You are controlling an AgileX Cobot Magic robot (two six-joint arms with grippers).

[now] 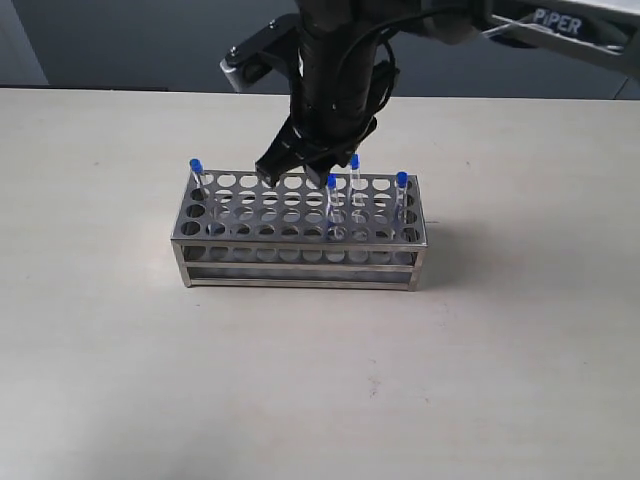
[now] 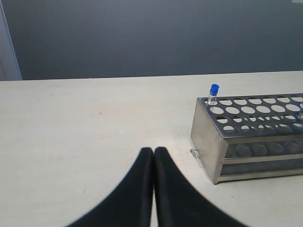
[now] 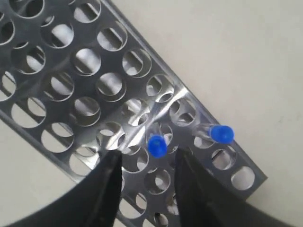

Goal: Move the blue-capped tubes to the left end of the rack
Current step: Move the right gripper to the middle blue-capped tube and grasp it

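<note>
The steel rack (image 1: 300,262) stands mid-table. One blue-capped tube (image 1: 196,168) sits in its far left corner hole. Three more stand near the right end: one in front (image 1: 331,186), one behind (image 1: 354,164) and one at the end (image 1: 401,182). My right gripper (image 1: 298,172) hangs open just above the top plate, left of those three. In the right wrist view its gripper (image 3: 147,158) is open, with a blue cap (image 3: 156,146) just beyond the fingertips and untouched, and another cap (image 3: 221,134) to the side. My left gripper (image 2: 154,152) is shut and empty over bare table.
In the left wrist view the rack's (image 2: 246,142) left end and its corner tube (image 2: 214,91) stand off to one side of the left gripper, with bare table between. The holes of the top plate (image 3: 112,62) between the two tube groups hold nothing.
</note>
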